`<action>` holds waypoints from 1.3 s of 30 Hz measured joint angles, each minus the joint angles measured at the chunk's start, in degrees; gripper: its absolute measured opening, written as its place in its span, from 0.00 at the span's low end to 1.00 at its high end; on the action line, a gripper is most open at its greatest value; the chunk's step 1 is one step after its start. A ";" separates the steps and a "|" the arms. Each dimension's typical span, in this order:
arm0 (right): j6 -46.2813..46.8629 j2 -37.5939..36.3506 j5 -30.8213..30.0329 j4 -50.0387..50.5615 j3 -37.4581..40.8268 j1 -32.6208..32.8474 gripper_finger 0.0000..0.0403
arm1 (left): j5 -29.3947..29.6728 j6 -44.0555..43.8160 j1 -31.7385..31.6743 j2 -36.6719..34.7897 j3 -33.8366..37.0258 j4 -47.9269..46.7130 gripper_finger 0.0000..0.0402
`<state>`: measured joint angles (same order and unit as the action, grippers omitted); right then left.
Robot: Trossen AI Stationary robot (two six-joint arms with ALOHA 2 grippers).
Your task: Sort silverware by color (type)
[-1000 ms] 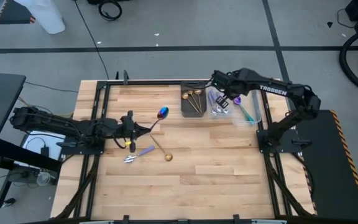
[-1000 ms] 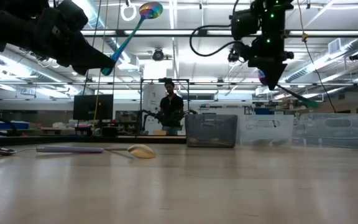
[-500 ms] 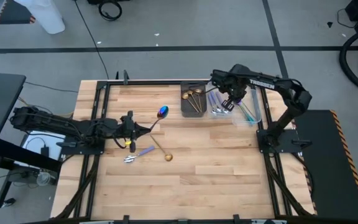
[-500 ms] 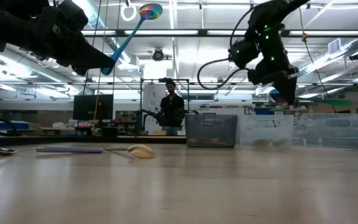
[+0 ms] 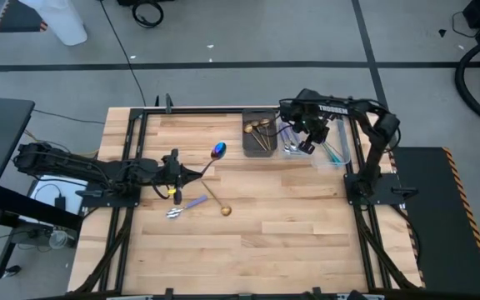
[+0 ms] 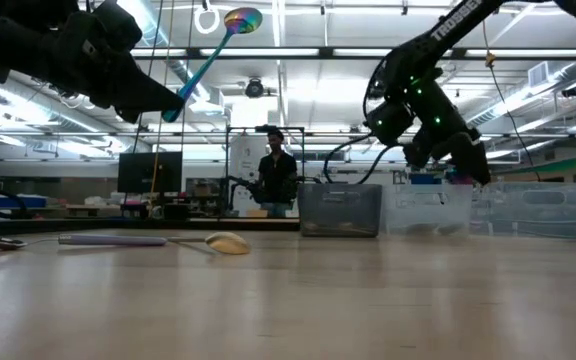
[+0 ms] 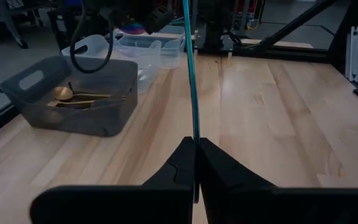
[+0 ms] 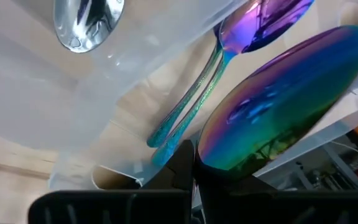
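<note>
Dropping over the clear bins at the bench's 1 o'clock, right pincer (image 5: 307, 143) has swung down, clamped on an iridescent spoon (image 8: 278, 106); release looks next. Left pincer (image 5: 192, 174) at 9 o'clock holds its rainbow spoon (image 5: 219, 151) aloft, unchanged.

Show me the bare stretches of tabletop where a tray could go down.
Free: the near half of the table, below the gold spoon and purple utensil; also the strip between that spoon and the right edge. Crowded: the far right corner, with the dark bin, clear bins and right gripper.
</note>
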<state>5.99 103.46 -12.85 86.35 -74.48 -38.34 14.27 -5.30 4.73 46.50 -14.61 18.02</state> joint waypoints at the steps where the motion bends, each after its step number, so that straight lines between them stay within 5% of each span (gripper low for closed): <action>1: -0.24 0.38 0.06 -0.01 0.00 -0.30 0.05 | -0.04 0.00 0.00 0.00 0.00 0.00 0.04; 31: -7.70 0.48 3.97 -4.90 0.15 -6.04 0.05 | -1.10 0.09 0.00 0.00 -0.01 -0.35 0.04; 39: -7.70 0.48 3.99 -7.63 0.15 -6.02 0.20 | -1.10 -0.04 -0.01 0.00 -0.01 -0.33 0.04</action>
<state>-1.72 103.94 -8.86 78.72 -74.32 -44.36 13.17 -5.34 4.72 46.50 -14.62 17.69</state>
